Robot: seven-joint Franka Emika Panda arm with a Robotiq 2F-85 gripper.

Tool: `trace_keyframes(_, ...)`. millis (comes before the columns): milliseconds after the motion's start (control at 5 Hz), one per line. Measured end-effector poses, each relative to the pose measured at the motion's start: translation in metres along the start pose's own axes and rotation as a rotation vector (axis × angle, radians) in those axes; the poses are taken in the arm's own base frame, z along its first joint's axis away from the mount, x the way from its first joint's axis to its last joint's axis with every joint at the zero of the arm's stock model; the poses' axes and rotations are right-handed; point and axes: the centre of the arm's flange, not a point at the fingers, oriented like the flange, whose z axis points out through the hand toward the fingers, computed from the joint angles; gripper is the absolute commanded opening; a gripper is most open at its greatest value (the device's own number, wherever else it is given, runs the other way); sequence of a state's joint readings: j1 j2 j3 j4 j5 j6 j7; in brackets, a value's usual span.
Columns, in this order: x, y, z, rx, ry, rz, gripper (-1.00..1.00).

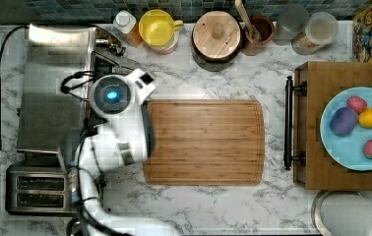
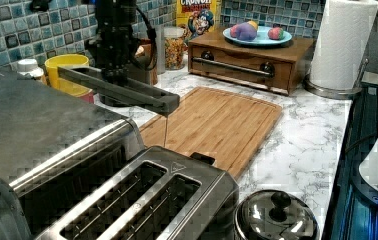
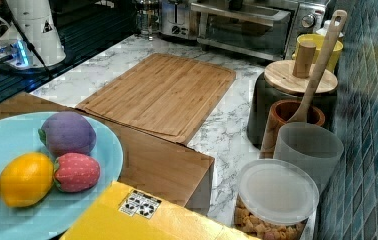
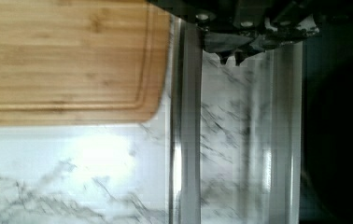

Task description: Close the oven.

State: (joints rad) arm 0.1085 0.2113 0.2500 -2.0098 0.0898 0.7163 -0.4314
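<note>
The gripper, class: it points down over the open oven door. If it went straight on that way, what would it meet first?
Most likely the glass of the oven door, beside its bar handle. The gripper hangs just above the pane, though depth is unclear.

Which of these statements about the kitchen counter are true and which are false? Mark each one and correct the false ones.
1. The oven has its door open. True.
2. Sliced fruit lies on the cutting board. False: the board is bare.
3. The blue plate sits on the wooden box with the bar handle. True.
4. Bread sticks out of the two-slot toaster. False: both slots look empty in the left view.
5. The paper towel roll lies on its side. False: it stands upright on its holder.
</note>
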Motion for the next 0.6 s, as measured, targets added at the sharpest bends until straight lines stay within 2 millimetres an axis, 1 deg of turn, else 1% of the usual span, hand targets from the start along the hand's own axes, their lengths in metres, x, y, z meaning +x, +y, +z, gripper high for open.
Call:
trace_keyframes(200,-0.009,-0.050,-0.011,-0.108,0.063,0.003,-1.00)
trace_keyframes(400,-0.023,-0.105,-0.022,-0.116,0.078,0.032,-1.00)
trace_keyframes(600,-0.034,-0.128,-0.028,-0.258,0.079,0.028,-1.00)
